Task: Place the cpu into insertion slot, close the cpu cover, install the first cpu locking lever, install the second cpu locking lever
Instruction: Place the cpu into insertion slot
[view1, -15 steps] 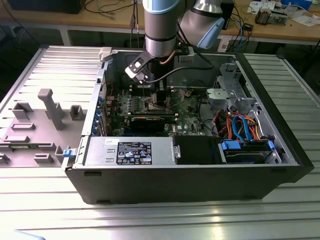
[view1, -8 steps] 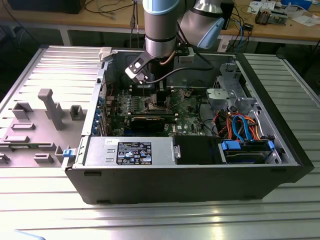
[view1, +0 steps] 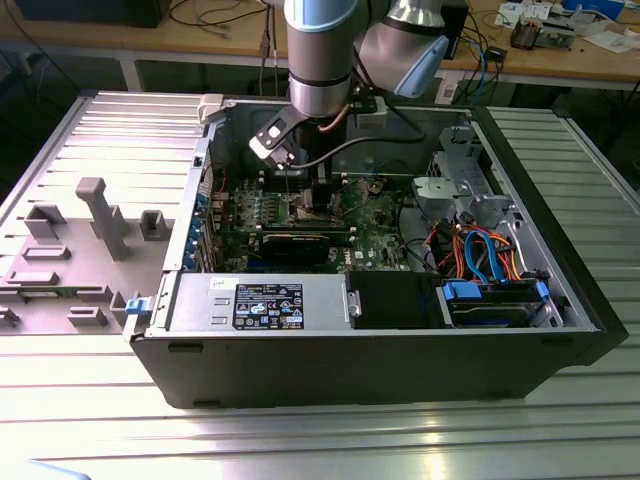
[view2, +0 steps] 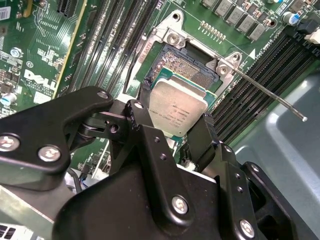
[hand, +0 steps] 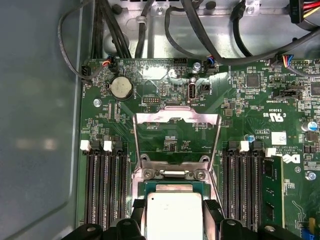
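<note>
**Chip gripped over open socket, cover up, lever free**

Exterior view: the arm comes in at 12 o'clock and reaches down into the open computer case, which lies on the ribbed metal worktop. The pincer hangs low over the green board, slightly toward 11 o'clock of the case's middle. A grey moulded tray sits on the worktop at 9 o'clock of the case, apart from it.

Second wrist view: the pincer is clamped on the cpu, with a black finger pressed on each of two opposite edges. The silver top faces up and the chip is tilted a little. It hangs over the insertion slot and is not lined up with it: the dark pin field shows bare past one chip edge. Cannot tell if the chip touches the socket. A thin locking lever sticks out free from the socket corner, unlatched.

First wrist view: the cpu is between the fingers. The cpu cover stands flipped up on its hinge just beyond the chip, with the board visible through its cut-out. Black memory slots run along both sides of the socket.
</note>
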